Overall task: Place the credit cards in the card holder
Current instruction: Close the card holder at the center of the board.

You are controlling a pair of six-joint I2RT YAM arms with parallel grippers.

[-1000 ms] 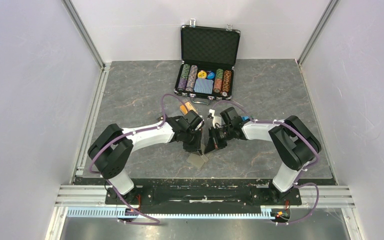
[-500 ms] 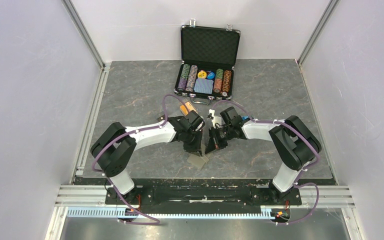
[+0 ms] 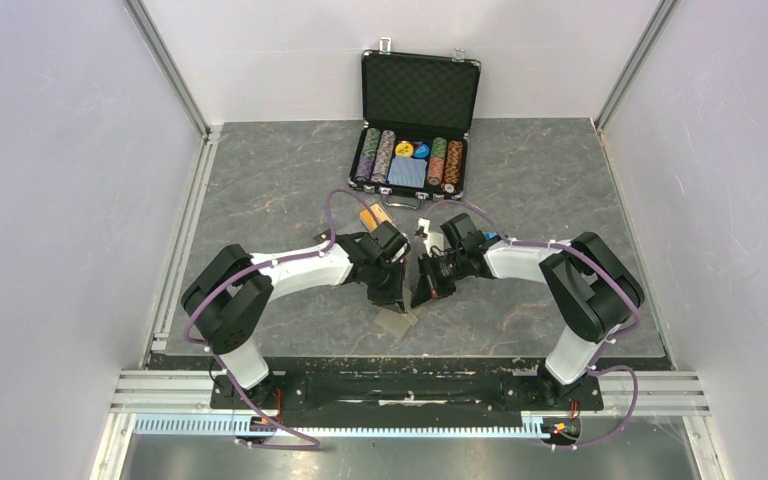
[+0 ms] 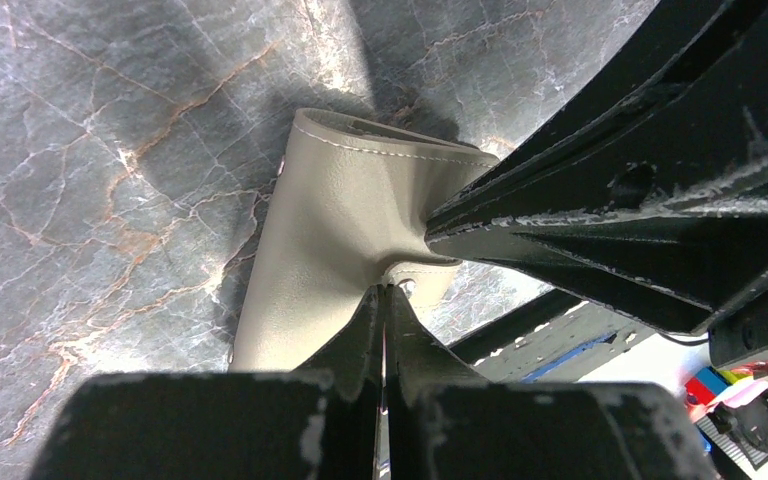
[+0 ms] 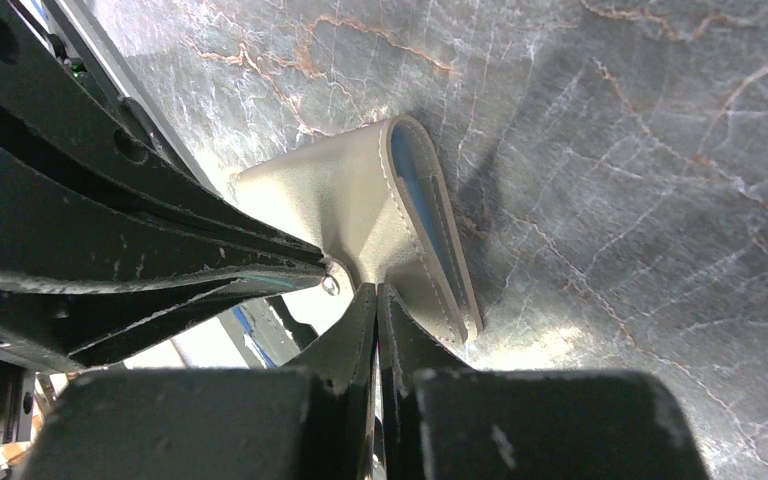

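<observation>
Near the front of the table (image 3: pixel 560 190), left gripper (image 4: pixel 384 300) and right gripper (image 5: pixel 375 295) each pinch tight on the khaki card holder (image 4: pixel 330 210), tips meeting by its snap stud (image 5: pixel 330 287). Both arms bend inward, wrists tipped down. Orange credit cards (image 3: pixel 373 216) lie just beyond; any print is too small to read.

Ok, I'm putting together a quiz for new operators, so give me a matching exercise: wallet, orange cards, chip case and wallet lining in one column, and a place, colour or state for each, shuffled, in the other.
Column 1
1. wallet
2. orange cards
3. chip case
4. lining

Column 2
A. open, lid up
B. light blue
C. pinched by the left gripper and the right gripper, both shut
D. lying between case and grippers

Pairs: 1-C, 2-D, 3-A, 4-B
</observation>
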